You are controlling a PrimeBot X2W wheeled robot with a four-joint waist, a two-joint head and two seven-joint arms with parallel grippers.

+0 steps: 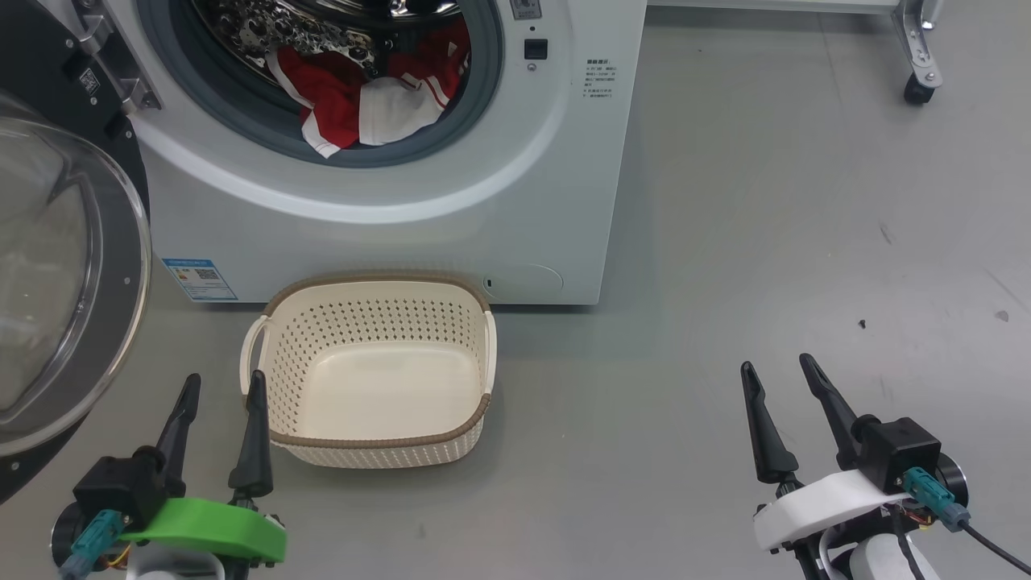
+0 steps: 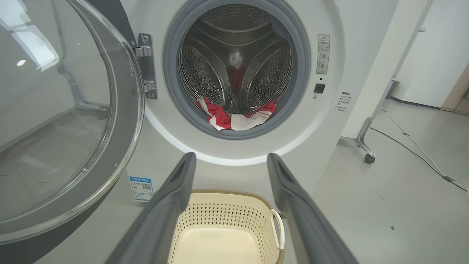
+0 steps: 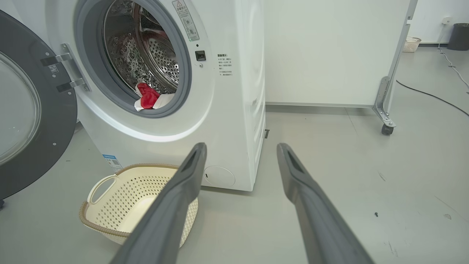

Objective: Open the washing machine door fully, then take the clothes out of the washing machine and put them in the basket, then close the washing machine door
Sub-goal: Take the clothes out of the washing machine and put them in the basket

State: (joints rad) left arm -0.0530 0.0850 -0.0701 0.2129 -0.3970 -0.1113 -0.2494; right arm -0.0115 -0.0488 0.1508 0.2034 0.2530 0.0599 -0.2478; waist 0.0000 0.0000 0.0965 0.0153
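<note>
Grippers first: the left gripper (image 1: pixel 225 376), just beside the basket (image 1: pixel 374 276), and the right gripper (image 1: pixel 776 362), well apart over bare floor, both stand open and hold nothing. The basket sits empty just before the washer (image 1: pixel 403 234). The door (image 1: pixel 48 282) stands wide (step one looks done). The clothes (image 1: pixel 362 97) lie at the drum's mouth; unloading and closing are left.

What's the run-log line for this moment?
door open | clothes in washer | basket empty | left end effector open | right end effector open
</note>
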